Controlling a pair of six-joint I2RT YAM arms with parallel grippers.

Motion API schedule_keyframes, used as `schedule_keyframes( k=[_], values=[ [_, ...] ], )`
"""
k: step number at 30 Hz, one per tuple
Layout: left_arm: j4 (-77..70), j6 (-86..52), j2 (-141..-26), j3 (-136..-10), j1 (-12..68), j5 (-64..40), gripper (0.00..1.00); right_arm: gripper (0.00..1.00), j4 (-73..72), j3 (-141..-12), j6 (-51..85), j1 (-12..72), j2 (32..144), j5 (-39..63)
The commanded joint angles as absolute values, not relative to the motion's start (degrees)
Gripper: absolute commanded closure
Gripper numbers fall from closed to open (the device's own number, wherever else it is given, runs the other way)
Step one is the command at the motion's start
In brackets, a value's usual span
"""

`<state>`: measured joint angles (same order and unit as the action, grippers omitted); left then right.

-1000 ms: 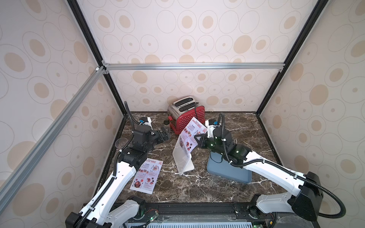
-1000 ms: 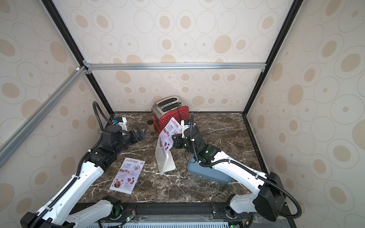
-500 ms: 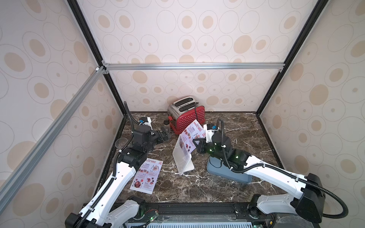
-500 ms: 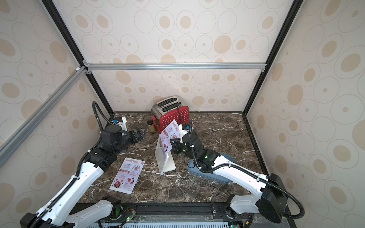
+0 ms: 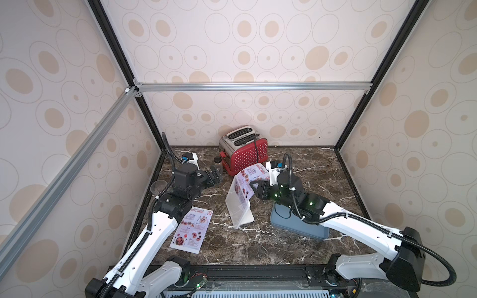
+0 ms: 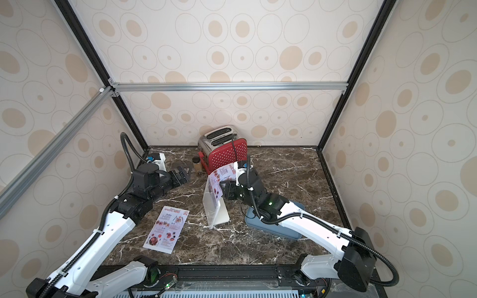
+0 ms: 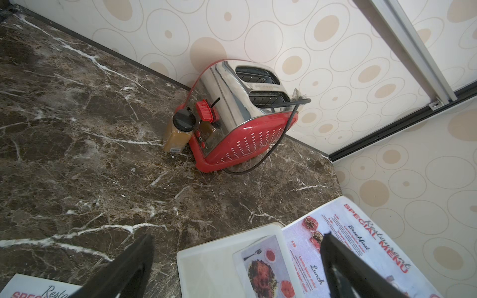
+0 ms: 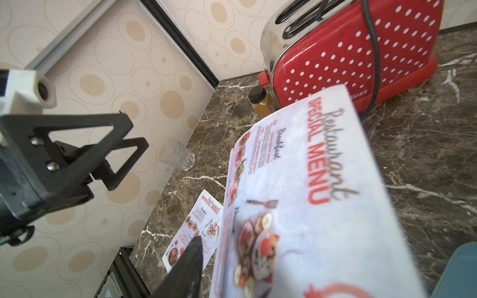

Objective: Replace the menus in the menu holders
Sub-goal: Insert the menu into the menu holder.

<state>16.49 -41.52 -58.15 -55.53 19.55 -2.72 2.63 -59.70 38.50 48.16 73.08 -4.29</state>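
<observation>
The menu holder (image 5: 236, 210) stands mid-bench with one menu (image 5: 249, 179) only part-way down its slot, its upper half curling out toward the far right. The right hand (image 5: 254, 189) sits at that sheet's edge and looks parted: one finger (image 8: 189, 268) is clear of the paper, the other hidden behind it. Left unsupported, the curled sheet could slide out or crease, and a sideways nudge might tip the light stand. The left hand (image 5: 215, 176), spread and empty, hovers far left, not touching the holder. The second menu (image 5: 192, 232) lies flat, near left.
</observation>
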Motion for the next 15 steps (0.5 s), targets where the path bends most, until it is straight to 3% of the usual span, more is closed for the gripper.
schedule_keyframes(
  k=[1, 6, 11, 15],
  values=[
    [17.57, -41.25, -56.95, -56.54, 19.46, -2.38, 0.0, 0.55, 3.85, -62.25, 40.54, 45.99, 73.37, -2.99],
    [17.77, -41.16, -56.69, -56.43, 19.49, -2.2, 0.01, 0.61, 4.8, -64.56, 41.0, 43.94, 74.41, -0.65],
    [17.68, -41.22, -56.63, -56.43, 19.42, -2.11, 0.01, 0.8, 5.97, -65.48, 40.27, 43.6, 75.61, 1.14],
    [17.58, -41.14, -56.67, -56.33, 19.5, -2.27, 0.01, 0.88, 5.34, -64.71, 40.3, 44.11, 75.17, 1.99]
  ],
)
